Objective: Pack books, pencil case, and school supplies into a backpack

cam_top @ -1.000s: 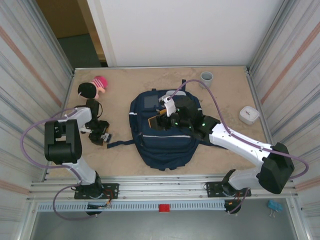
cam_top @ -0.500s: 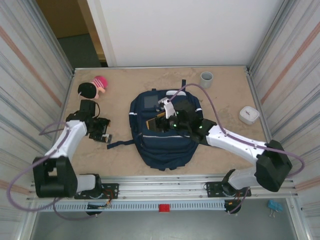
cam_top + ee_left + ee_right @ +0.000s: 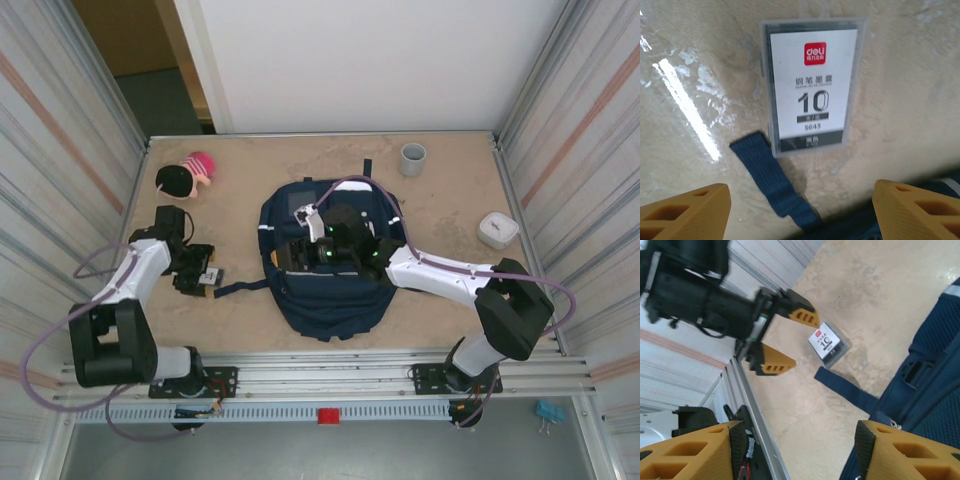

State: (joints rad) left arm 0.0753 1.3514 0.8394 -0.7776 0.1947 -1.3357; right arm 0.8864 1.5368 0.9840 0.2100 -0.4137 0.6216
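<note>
Big navy-blue cloth backpack [image 3: 330, 290] lying flat in the middle of the sandy, speckled bench [image 3: 450, 190]. Soft and lumpy, with pale shiny stripes and a square pocket at its far end. Flat woven dark blue strap [image 3: 240, 287] sticking out from it to the left.

Small flat clear plastic pack [image 3: 812, 87] lying on the bench left of the backpack, just beside the tip of that strap. Hard and shiny, with rounded corners. White paper label on top, with a red square mark, dark print and a dark bar.

Left tool [image 3: 195, 278] low over the bench next to that little pack. Two chunky orange fingers [image 3: 685, 210] with little hollow shapes in them, spread wide, nothing between them, not touching the pack.

Right tool [image 3: 300, 250] over the left part of the backpack. Same orange fingers [image 3: 905, 450], wide apart too, holding nothing.

Round grey cup [image 3: 413, 158] at the far right of the bench. Small rounded white box [image 3: 497, 229] near the right wall. Round pink and black toy [image 3: 185, 177] at the far left.
</note>
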